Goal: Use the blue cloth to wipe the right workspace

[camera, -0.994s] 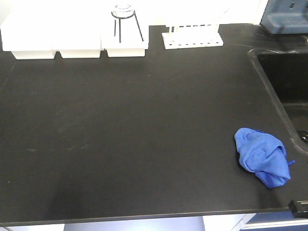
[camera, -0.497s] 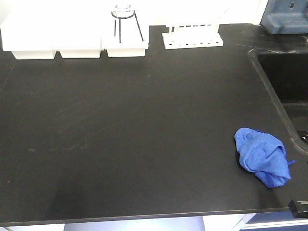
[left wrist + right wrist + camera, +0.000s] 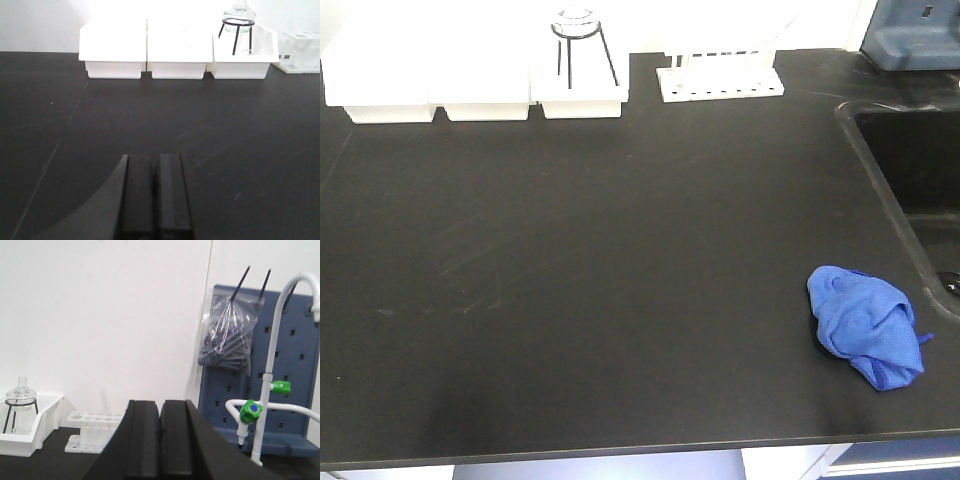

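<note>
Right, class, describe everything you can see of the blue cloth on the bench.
The blue cloth is a bright royal-blue soft rag, crumpled into a wrinkly heap, a thin thread sticking out at its right. It lies on the black benchtop near the front edge, close beside the sink basin. Nothing holds it.
</note>
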